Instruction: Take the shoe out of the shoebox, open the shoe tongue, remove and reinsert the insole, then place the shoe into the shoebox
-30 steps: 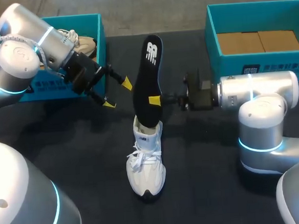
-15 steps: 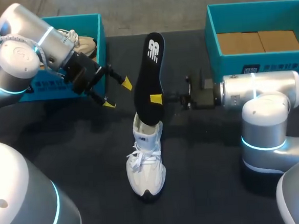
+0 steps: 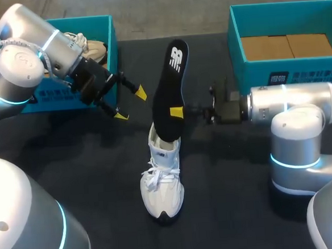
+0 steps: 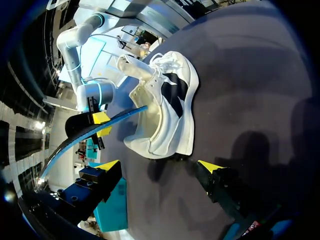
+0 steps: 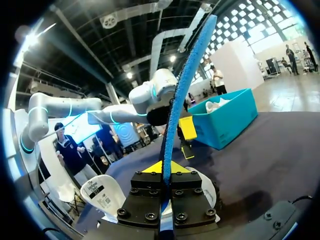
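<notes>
Standing on its sole on the black table (image 3: pixel 71 154), a white shoe (image 3: pixel 161 179) points its toe toward the robot. A black insole (image 3: pixel 170 93) rises almost upright from the shoe's heel opening, with its lower end tucked inside. The right gripper (image 3: pixel 175 112) comes in level from the shoe's right and pinches the insole partway up. The head view shows only one of its yellow tips, because the insole hides the other.

The right wrist view shows that grip plainly. The right gripper (image 5: pixel 163 167) has both fingers pressed on the insole (image 5: pixel 185 95), which appears edge-on as a thin blue strip running up and away.

The left gripper (image 3: pixel 131 104) hangs above the table to the shoe's left, with its fingers spread and nothing between them. Its own view shows the spread tips of the left gripper (image 4: pixel 159 166) apart from the shoe (image 4: pixel 167 110). The insole (image 4: pixel 95 132) arches out of the shoe's opening as a curved blue-edged band.

Beyond the shoe to the left is a teal shoebox (image 3: pixel 112 45) holding a second, pale shoe (image 3: pixel 89 47). Beyond the shoe to the right is another teal shoebox (image 3: pixel 237 45), lined with brown cardboard (image 3: pixel 289 46).
</notes>
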You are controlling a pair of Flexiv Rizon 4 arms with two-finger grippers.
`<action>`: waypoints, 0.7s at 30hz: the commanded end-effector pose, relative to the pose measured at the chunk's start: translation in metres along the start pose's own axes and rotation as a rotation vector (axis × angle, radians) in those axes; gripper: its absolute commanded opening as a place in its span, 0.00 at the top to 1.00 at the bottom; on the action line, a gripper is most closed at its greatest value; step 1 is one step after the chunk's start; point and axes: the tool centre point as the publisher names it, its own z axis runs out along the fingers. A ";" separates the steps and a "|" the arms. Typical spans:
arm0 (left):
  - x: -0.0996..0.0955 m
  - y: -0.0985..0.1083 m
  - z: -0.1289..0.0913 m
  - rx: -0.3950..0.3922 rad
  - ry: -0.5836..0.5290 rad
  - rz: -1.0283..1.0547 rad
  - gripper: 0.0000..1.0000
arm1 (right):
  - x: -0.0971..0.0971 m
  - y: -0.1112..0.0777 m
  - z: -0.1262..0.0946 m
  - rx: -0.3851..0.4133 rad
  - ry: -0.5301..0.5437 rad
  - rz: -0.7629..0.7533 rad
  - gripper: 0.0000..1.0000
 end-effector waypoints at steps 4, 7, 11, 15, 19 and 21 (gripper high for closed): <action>0.000 0.000 0.000 0.000 0.003 0.000 0.00 | 0.004 -0.001 0.004 -0.008 -0.003 -0.004 1.00; 0.000 0.000 0.000 0.000 0.003 0.000 0.00 | 0.007 0.006 0.006 -0.005 -0.003 -0.016 1.00; 0.000 0.000 0.000 0.000 0.003 0.000 0.00 | 0.007 0.008 0.005 0.000 -0.005 -0.019 1.00; 0.000 0.000 0.000 0.000 0.003 0.000 0.00 | 0.006 0.010 0.005 0.000 -0.003 -0.020 1.00; 0.000 0.000 0.000 0.000 0.003 0.000 0.00 | 0.005 0.014 0.006 0.001 0.000 -0.027 1.00; 0.000 0.000 0.000 0.000 0.003 0.000 0.00 | 0.005 0.017 0.008 0.002 0.003 -0.033 1.00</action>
